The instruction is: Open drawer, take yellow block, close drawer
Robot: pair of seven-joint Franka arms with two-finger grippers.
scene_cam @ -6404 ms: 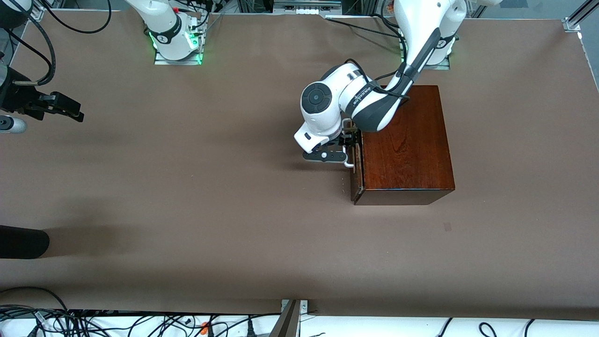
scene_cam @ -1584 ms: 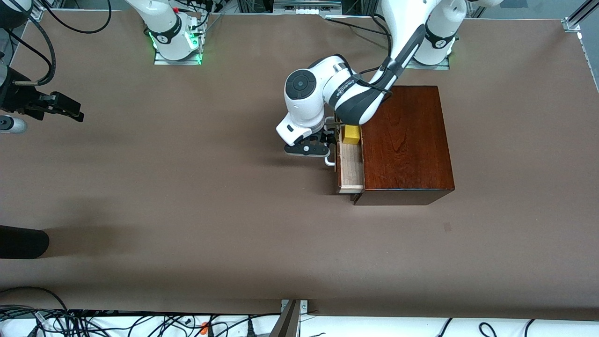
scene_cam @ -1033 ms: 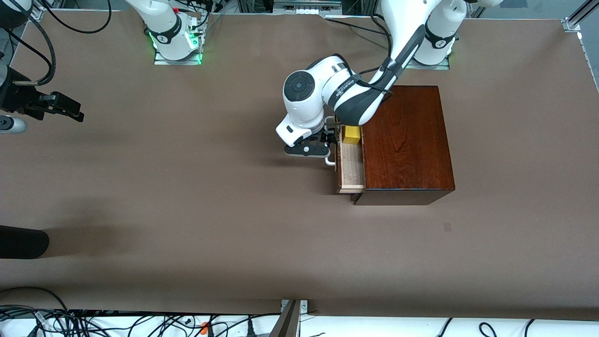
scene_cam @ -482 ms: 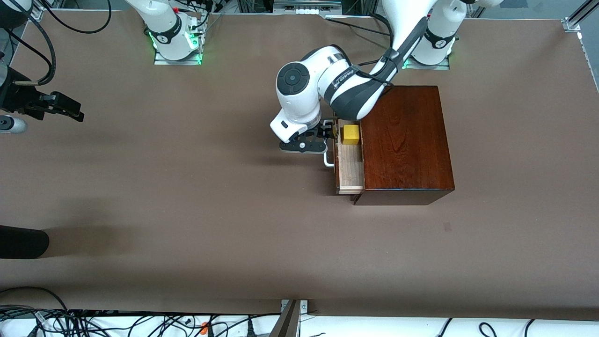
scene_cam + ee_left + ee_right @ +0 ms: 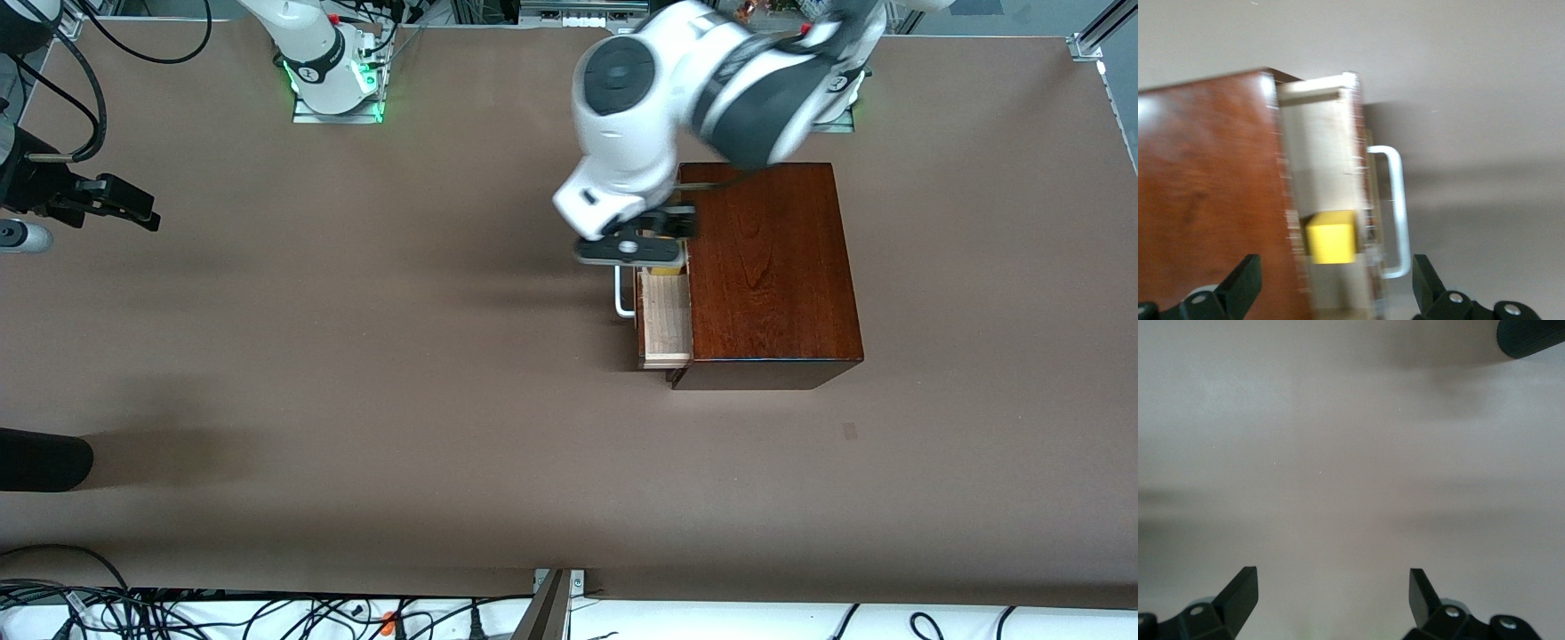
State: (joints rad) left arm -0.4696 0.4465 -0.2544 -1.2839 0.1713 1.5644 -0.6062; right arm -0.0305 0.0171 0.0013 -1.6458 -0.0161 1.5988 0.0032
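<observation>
The left gripper (image 5: 653, 247) hangs over the open drawer (image 5: 665, 320), fingers (image 5: 1241, 283) spread wide apart and empty. Right below it, the yellow block (image 5: 1331, 237) sits inside the drawer, beside the white handle (image 5: 1395, 210). The right gripper (image 5: 124, 209) waits over bare table (image 5: 356, 373) at the right arm's end, fingers apart.

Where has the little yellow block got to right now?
The yellow block sits inside the open drawer of the wooden box, near the middle of the drawer's length, right under the left gripper.
</observation>
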